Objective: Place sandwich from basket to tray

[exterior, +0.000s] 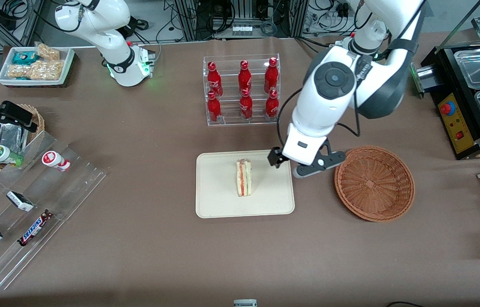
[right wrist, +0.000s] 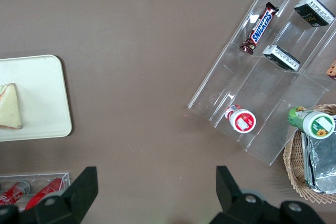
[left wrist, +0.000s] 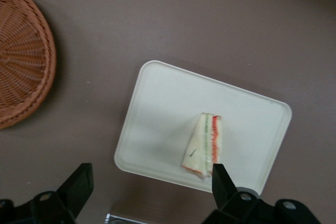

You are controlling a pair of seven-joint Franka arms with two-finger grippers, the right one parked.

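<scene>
On the tray (exterior: 223, 200) the sandwich (exterior: 244, 178) stands on one bread edge, its striped red-orange and green cut face turned up toward the front camera; it sits a little toward the working arm's end of the tray's middle. The tray lies flat on the brown table (exterior: 137, 256), and nothing else is on it. The gripper (left wrist: 152, 192) hangs above the tray's corner nearest the basket (exterior: 374, 183), its fingers (left wrist: 79, 184) spread wide and holding nothing; in the wrist view one fingertip overlaps the sandwich's lower corner, though the front view shows the gripper clear of it. The wicker basket, just beside the tray toward the working arm's end, holds nothing. Farther from the front camera than the tray, a clear rack (exterior: 242, 89) carries six red cola bottles (exterior: 244, 76) in two rows. In the front view the arm's white body leaves the gripper in plain sight, and both dark fingers show.
</scene>
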